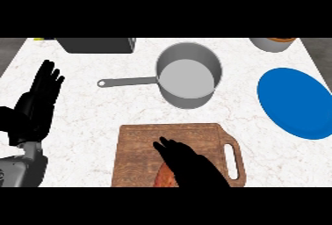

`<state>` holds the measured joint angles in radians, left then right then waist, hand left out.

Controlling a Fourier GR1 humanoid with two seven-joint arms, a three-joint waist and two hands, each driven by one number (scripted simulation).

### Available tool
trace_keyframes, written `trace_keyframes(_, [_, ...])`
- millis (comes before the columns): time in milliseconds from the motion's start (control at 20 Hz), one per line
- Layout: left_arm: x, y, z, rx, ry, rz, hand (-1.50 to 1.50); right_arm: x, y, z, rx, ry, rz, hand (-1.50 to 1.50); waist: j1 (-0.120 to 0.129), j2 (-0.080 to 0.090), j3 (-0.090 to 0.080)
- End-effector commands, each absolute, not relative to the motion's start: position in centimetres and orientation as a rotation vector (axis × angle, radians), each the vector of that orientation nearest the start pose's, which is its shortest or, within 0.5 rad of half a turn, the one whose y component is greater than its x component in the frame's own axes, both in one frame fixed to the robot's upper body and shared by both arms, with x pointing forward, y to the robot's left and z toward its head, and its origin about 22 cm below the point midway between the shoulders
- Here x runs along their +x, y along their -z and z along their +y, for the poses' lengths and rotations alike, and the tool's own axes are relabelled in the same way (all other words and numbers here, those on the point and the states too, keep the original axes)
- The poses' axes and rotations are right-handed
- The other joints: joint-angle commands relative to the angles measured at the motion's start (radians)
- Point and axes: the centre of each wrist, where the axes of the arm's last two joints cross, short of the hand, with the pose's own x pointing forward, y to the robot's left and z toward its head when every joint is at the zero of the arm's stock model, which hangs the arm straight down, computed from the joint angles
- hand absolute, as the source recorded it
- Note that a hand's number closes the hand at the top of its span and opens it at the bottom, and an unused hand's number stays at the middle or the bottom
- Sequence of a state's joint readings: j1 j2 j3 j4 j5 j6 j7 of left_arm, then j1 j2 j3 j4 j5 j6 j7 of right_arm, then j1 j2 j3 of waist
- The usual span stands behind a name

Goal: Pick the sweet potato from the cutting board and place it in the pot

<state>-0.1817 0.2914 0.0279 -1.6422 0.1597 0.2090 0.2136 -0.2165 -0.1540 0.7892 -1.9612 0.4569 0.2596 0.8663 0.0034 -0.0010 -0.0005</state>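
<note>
A wooden cutting board (pixel 139 149) with a handle slot lies at the near middle of the counter. The reddish-orange sweet potato (pixel 166 178) lies on its near part, mostly hidden under my right hand (pixel 188 162). That hand stretches over the board with its fingers straight, lying on top of the sweet potato. The grey pot (pixel 188 77) stands beyond the board, its long handle pointing left, nothing inside. My left hand (pixel 35 105) rests open at the left edge, fingers up.
A blue plate (pixel 295 103) lies at the right. A dark grey box (pixel 97 45) sits at the back left. A grey container with something orange in it (pixel 276 43) is at the back right.
</note>
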Motion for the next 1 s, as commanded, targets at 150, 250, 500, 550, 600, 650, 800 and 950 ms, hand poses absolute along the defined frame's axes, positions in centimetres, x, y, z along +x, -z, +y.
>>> trace_keyframes(150, [28.1, -7.3, 27.4, 0.212, -0.058, -1.62, 0.0, 18.2, -10.5, -6.8, -0.242, -1.232, -1.173, -1.5, -0.004, 0.001, 0.0])
trace_keyframes(250, [29.5, -9.0, 27.2, 0.2, -0.083, -1.618, 0.0, 17.1, -8.0, -5.6, -0.304, -1.227, -1.159, -1.5, -0.007, 0.001, 0.0])
trace_keyframes(500, [27.2, -7.1, 28.8, 0.213, -0.055, -1.623, 0.0, 17.9, -7.1, -7.1, -0.302, -1.247, -1.138, -1.5, -0.002, 0.0, 0.001])
trace_keyframes(550, [27.9, -7.9, 27.1, 0.194, -0.059, -1.614, 0.0, 18.4, -7.1, -5.5, -0.297, -1.253, -1.142, -1.5, -0.002, 0.0, 0.001])
trace_keyframes(600, [28.9, -8.4, 26.9, 0.187, -0.065, -1.611, 0.0, 19.1, -6.9, -6.9, -0.293, -1.243, -1.155, -1.5, -0.004, 0.001, 0.001])
trace_keyframes(650, [29.6, -8.0, 26.4, 0.216, -0.066, -1.624, 0.0, 17.4, -6.2, -4.9, -0.284, -1.261, -1.153, -1.5, -0.005, 0.001, 0.001])
trace_keyframes(800, [27.2, -7.8, 27.6, 0.197, -0.074, -1.61, 0.0, 18.8, -5.4, -5.5, -0.29, -1.248, -1.156, -1.5, -0.002, 0.0, 0.001])
trace_keyframes(950, [26.6, -9.3, 27.1, 0.183, -0.067, -1.612, 0.0, 18.4, -3.8, -4.2, -0.32, -1.266, -1.12, -1.5, 0.001, 0.0, 0.001])
